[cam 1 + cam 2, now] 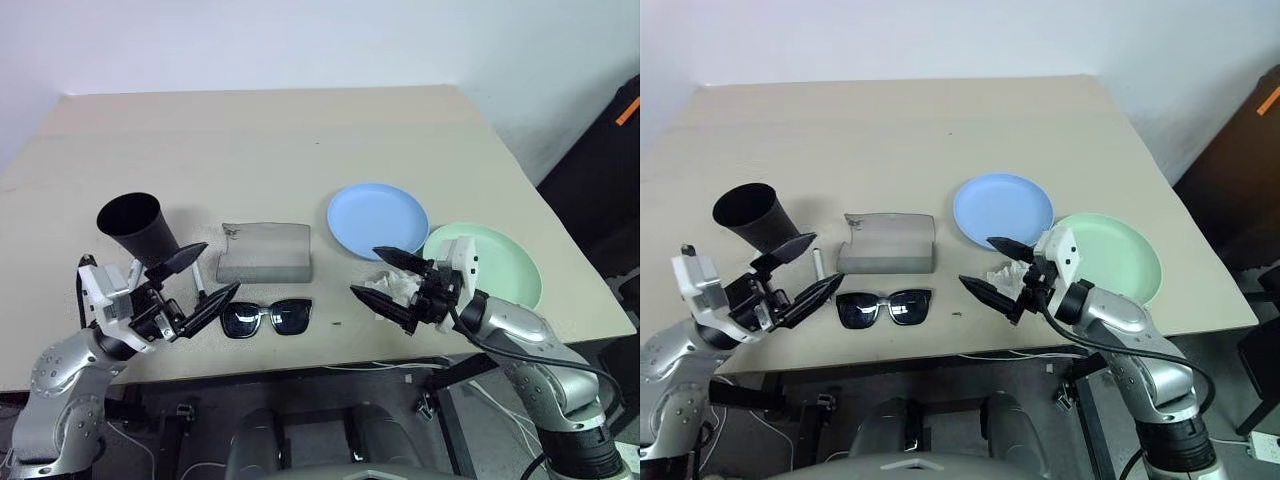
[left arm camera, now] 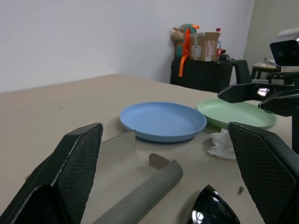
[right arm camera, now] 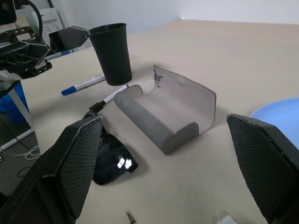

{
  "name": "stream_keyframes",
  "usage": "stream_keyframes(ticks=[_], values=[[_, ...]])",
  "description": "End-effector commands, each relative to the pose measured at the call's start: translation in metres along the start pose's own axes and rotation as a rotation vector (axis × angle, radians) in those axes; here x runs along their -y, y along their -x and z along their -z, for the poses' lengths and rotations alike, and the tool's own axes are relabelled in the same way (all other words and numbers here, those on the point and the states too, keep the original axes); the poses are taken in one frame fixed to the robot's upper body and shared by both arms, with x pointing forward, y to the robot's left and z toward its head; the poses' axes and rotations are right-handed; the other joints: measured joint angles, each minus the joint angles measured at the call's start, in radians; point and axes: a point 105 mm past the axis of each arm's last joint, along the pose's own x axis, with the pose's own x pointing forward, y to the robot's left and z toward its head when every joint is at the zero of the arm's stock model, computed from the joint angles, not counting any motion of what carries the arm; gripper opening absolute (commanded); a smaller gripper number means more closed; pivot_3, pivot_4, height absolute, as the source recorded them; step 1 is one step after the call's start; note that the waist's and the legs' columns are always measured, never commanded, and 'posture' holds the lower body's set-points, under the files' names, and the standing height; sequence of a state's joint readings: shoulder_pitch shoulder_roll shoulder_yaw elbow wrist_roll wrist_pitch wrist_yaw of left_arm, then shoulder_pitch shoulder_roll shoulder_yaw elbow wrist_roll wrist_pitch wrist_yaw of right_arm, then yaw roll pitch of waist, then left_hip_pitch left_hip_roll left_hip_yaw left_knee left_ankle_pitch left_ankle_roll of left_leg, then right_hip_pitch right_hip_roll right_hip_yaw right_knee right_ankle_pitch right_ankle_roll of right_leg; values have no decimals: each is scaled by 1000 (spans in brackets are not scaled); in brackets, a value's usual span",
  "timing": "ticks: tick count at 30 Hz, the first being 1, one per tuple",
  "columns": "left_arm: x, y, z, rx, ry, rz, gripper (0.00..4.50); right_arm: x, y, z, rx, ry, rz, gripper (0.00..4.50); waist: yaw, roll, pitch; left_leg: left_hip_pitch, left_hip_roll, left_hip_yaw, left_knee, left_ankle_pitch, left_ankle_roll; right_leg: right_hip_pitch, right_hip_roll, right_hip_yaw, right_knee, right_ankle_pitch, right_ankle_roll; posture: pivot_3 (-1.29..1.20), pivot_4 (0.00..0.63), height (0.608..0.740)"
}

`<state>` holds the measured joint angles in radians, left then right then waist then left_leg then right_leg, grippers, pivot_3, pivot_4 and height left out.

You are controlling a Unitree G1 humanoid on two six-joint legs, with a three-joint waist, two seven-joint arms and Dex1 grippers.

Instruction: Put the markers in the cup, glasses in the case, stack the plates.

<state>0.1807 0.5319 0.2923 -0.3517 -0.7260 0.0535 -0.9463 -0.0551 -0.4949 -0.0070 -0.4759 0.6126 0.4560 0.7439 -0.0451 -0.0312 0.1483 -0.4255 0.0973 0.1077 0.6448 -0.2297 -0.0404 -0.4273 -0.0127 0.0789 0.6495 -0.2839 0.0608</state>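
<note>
The black cup stands upright at the near left of the table. A black-capped marker and a blue-capped marker lie beside it. The grey case sits in the middle with its flap raised, and the black glasses lie folded just in front of it. To the right lie the blue plate and the green plate, side by side. My left gripper hovers open between the cup and the glasses. My right gripper hangs open and empty over the tissue, left of the green plate.
A crumpled white tissue lies between the plates and the table's front edge. The far half of the tan table is bare. A dark cabinet stands off the table's right side.
</note>
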Motion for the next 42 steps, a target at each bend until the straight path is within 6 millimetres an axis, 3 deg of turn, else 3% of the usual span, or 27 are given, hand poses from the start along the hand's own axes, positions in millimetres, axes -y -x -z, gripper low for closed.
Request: stream_keyframes(ticks=[1, 8, 14, 20, 24, 27, 30, 42], values=[[1, -6, -3, 15, -38, 21, 4472, -2, 4, -10, 35, 44, -6, 4500, 0, 0, 0, 0, 0, 0, 0, 0, 0, 0, 0, 0, 0, 0, 0, 0, 150, 726], [-1, -18, 0, 18, -50, 25, 4472, 5, 11, -4, 32, 44, 5, 4500, 1, 0, 0, 0, -1, 0, 0, 0, 0, 0, 1, 0, 0, 0, 0, 0, 150, 726], [6, -27, -3, 22, -43, 40, 4472, 17, 31, 6, 0, 42, 9, 4500, 1, 0, 0, 0, -2, 0, 0, 0, 1, 0, 2, 0, 0, 0, 0, 0, 150, 726], [0, -28, -6, 16, -45, 39, 4472, 31, 48, 11, -80, 28, 7, 4500, 1, 0, 0, 0, -2, 0, 1, 0, 1, 1, 3, 0, 0, 0, 0, 0, 150, 726], [-1, -25, -2, 5, -33, 51, 4472, 33, 42, 6, -86, 34, 43, 4500, 0, 0, 0, 0, -2, 0, 0, 0, 1, 0, 3, 0, 0, 0, 0, 0, 150, 726], [1, -24, 2, 3, -29, 55, 4472, 41, 50, 6, -135, 43, 78, 4500, 2, 0, 0, 0, -2, 0, 0, 0, 1, 0, 3, 0, 0, 0, 0, 0, 150, 726], [4, -23, 4, -3, -18, 64, 4472, 51, 65, 16, -303, 68, 94, 4500, 4, 0, 1, 0, -3, 0, 1, 0, 1, 0, 3, 0, 0, 0, 0, 0, 150, 726], [12, -28, 13, -13, 14, 96, 4472, 60, 93, 28, -632, 108, 156, 4500, 2, 0, 1, 0, -3, 0, 1, 0, 1, 0, 2, 1, 0, 0, 0, 0, 150, 726]])
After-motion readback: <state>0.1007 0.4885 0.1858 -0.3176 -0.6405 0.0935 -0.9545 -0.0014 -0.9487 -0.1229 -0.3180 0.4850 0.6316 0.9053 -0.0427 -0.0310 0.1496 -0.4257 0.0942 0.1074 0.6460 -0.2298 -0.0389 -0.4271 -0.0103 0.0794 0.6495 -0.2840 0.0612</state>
